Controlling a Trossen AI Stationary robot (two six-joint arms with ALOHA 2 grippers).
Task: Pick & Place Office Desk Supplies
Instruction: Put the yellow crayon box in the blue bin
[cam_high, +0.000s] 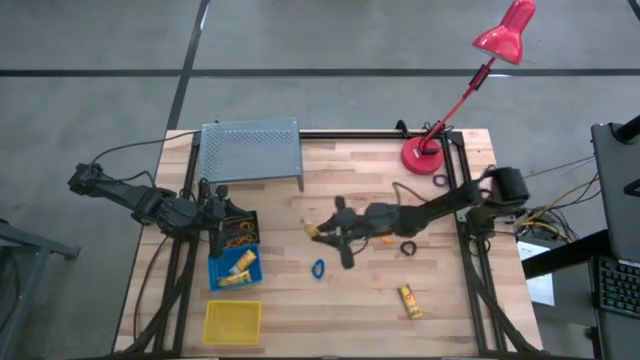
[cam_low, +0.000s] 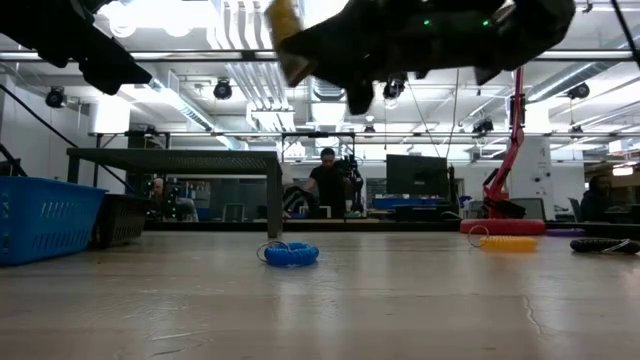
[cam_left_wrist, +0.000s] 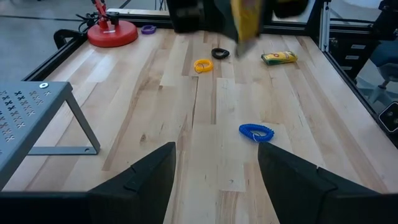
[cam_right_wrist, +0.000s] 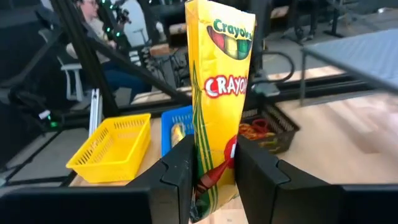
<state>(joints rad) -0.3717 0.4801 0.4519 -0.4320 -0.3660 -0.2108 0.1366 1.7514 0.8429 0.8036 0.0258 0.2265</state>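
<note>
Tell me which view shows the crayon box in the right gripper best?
The right wrist view: the crayon box fills the picture, its label readable, clamped in the right gripper. The high view shows only a yellow tip. The low view shows one corner; the left wrist view shows part of it.

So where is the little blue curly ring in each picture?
High view: blue coiled ring, mid-table, near the front edge.
Low view: centre, on the tabletop.
Left wrist view: ahead of the open left gripper, on the wood.
Right wrist view: not in it.
Shared landmark: pink lamp's red base.
</note>
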